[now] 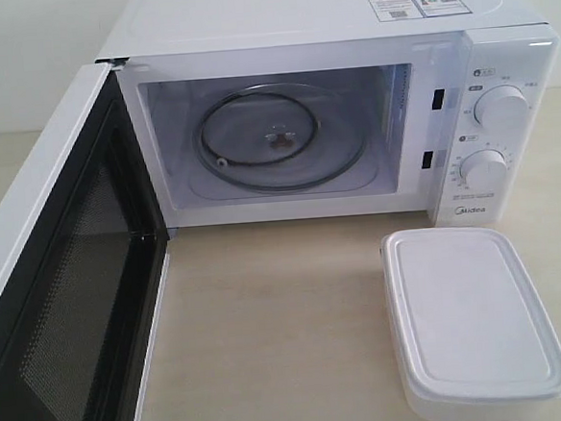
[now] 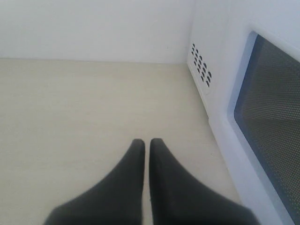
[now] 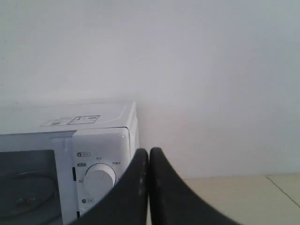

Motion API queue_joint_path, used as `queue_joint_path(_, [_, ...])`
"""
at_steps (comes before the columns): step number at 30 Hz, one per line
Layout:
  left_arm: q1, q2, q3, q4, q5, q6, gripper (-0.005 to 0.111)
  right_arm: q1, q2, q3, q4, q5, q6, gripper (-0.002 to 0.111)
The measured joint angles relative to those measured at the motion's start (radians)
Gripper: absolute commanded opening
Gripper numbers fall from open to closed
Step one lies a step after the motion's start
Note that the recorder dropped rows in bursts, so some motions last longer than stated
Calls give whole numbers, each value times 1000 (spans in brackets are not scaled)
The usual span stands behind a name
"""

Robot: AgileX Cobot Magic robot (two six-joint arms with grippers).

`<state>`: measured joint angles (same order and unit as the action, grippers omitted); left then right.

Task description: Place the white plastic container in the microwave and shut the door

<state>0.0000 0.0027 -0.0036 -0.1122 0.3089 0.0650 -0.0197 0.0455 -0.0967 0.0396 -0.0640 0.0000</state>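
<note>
The white microwave (image 1: pixel 315 15) stands at the back of the table with its door (image 1: pixel 64 283) swung wide open to the left; the glass turntable (image 1: pixel 277 136) lies bare inside. The white plastic container (image 1: pixel 471 318), lid on, rests on the table at the front right, below the knobs. Neither gripper appears in the exterior view. My left gripper (image 2: pixel 146 143) is shut with nothing in it, beside the outer face of the door (image 2: pixel 269 117). My right gripper (image 3: pixel 149 153) is shut and empty, raised to the right of the microwave (image 3: pixel 101 140).
Light wooden tabletop (image 1: pixel 268 308) stretches in front of the microwave between the open door and the container. Two round knobs (image 1: pixel 501 108) sit on the microwave's right panel. A white wall runs behind everything.
</note>
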Motion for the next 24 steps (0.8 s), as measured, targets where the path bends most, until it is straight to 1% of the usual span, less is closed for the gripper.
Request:
queue_joint_path(2, [0,0,0,0,0,0,4,0,48,-39,0,31,-15,0])
queue_joint_path(6, [0,0,0,0,0,0,4,0,114,-67,0,34,-22,0])
queue_joint_path(14, [0,0,0,0,0,0,4,0,122,-71,0,-48,0,0])
queue_joint_path(24, [0,0,0,0,0,0,4,0,141,-52,10,-29,12,0])
